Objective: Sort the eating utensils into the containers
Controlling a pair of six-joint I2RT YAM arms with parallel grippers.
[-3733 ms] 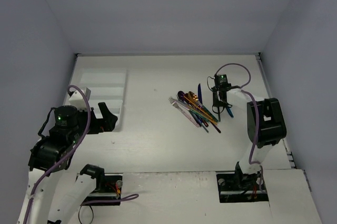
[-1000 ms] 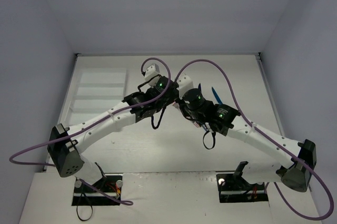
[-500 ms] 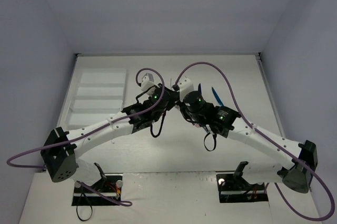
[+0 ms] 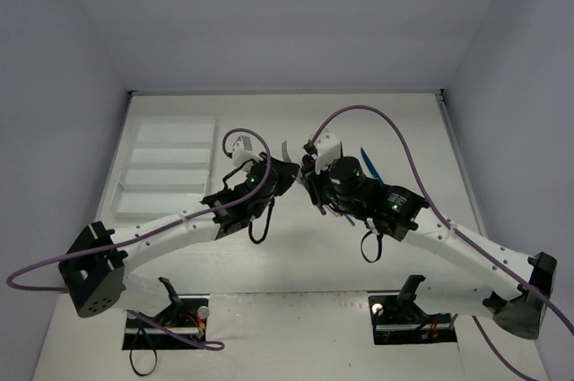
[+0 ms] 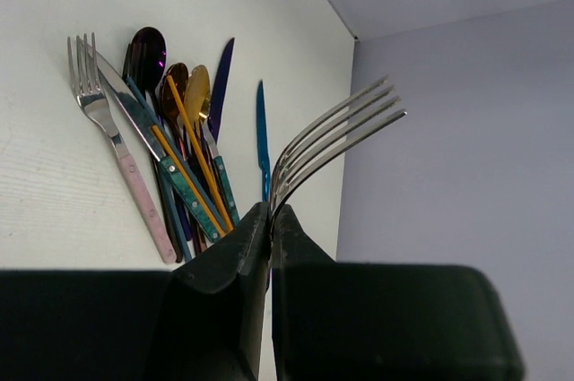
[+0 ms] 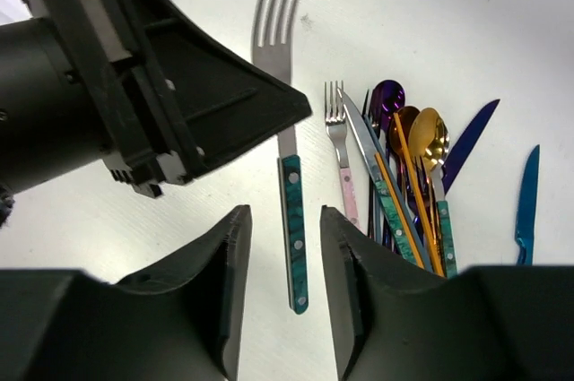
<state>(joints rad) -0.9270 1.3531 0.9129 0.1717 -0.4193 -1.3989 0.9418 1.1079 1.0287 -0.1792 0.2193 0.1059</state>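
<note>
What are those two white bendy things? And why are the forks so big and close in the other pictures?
Those are two robot arms, the left arm and the right arm, bolted to a white table. One picture looks down from a camera up high. The other two come from little cameras on the arms' wrists, so you see their black pinching fingers up close. On the table lie a pile of shiny coloured forks, knives and spoons and a long white plastic tray with narrow compartments for sorting them into. The left gripper is pinched shut on a silver fork with a teal handle, lifted off the table. The right gripper is open right beside that fork and holds nothing.
</note>
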